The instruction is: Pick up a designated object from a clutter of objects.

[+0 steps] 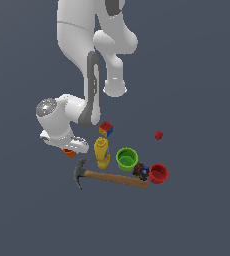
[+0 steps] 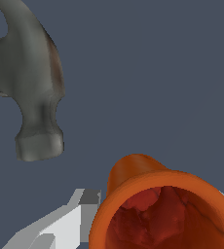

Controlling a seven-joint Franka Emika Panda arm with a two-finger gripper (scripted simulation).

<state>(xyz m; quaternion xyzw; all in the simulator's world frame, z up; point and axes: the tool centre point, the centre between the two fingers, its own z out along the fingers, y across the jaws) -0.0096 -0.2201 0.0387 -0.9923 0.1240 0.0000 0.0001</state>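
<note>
Dark blue-grey ground (image 1: 202, 75) is spread flat under everything, and 1 white arm is seen bent low over the clutter at the exterior view's left. Its gripper (image 1: 71, 148) is brought right down onto the orange cup (image 1: 69, 152), of which only a sliver is shown beneath the hand, just beside the hammer (image 1: 112, 177) head and apart from the yellow bottle (image 1: 102, 152). From the wrist view the cup (image 2: 165, 209) is seen huge and close, its open mouth tipped toward the camera and its tapered body running away from it, so the long axis is judged to lie roughly along the gripper's reach rather than across it. 1 pale finger (image 2: 60, 226) is seen hard against the cup's rim on the hammer head's (image 2: 31, 82) side; the other is cut off at the frame edge. Whether the jaws are closed on the cup cannot be told, though contact on 1 side looks likely. Further off, the green cup (image 1: 127, 158), red cup (image 1: 158, 173), multicoloured cube (image 1: 106, 129) and small red ball (image 1: 158, 135) are left untouched. A straight lift is judged to be the next call, with the hammer head near enough to be clipped.
</note>
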